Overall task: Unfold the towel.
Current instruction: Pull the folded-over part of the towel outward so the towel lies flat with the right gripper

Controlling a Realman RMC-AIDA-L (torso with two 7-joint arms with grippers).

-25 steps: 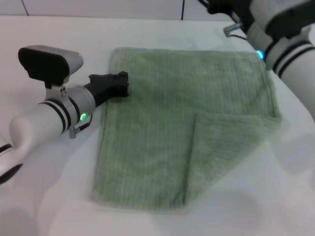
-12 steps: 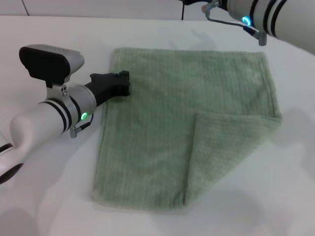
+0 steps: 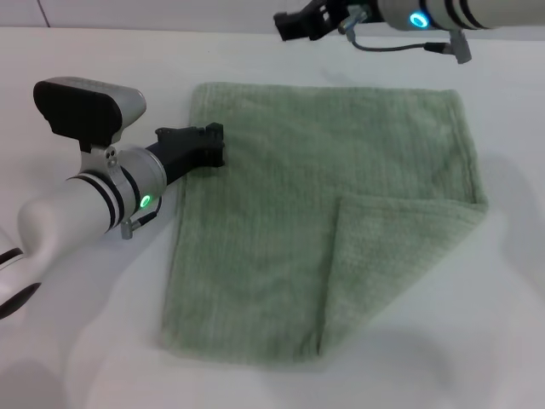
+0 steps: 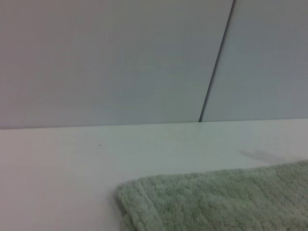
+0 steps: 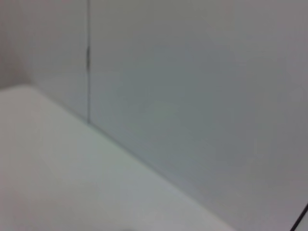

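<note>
Head view is showing the pale sage-green ribbed terry towel lying on the white table, its near right corner folded over. My left gripper is touching its far left edge; my right gripper is hovering beyond the far edge. The left one is shut; I cannot tell the right one's finger state. Next I am judging that flap needs lifting outward.

White table before a pale panelled wall.

Soft even light, faint shadows, blurry wrist views, no glare
</note>
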